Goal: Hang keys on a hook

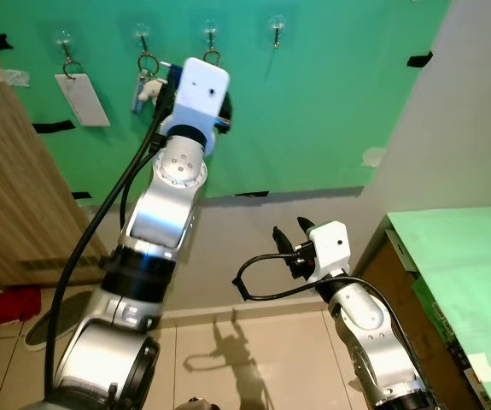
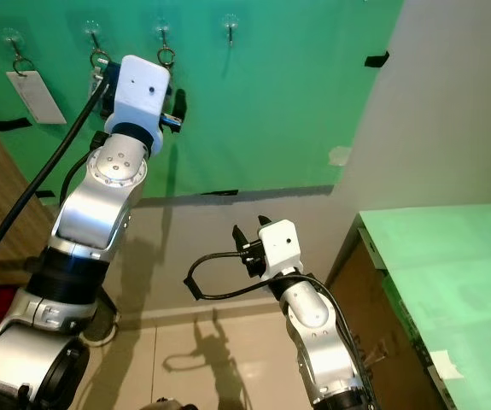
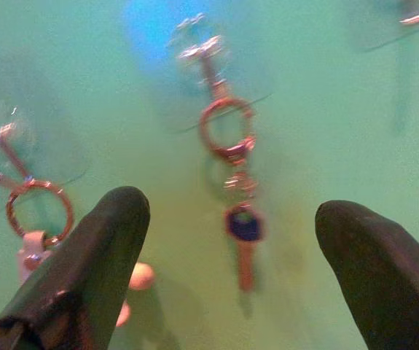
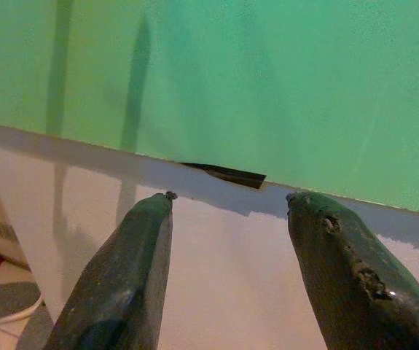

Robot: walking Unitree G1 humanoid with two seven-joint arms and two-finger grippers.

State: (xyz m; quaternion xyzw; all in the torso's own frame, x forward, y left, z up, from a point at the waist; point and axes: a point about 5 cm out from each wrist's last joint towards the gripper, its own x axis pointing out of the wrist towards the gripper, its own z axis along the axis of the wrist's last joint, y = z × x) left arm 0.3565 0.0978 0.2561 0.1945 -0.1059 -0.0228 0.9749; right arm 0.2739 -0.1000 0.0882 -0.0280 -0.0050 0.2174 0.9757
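Released, the left gripper [image 3: 227,270] hovered right in front of the blue-headed key [image 3: 244,237], whose ring sat on the clear wall hook [image 3: 205,55], apparently hung.

I can't read any text, label, brand, number or sign from here. The white tag [image 1: 82,99] hanging from the leftmost hook on the green sheet looks blank on the face turned to me. The white housings on both wrists carry no lettering I can make out. In the left wrist view, the blue-headed key [image 3: 245,244] hanging on its ring is too blurred to show any stamp or marking.
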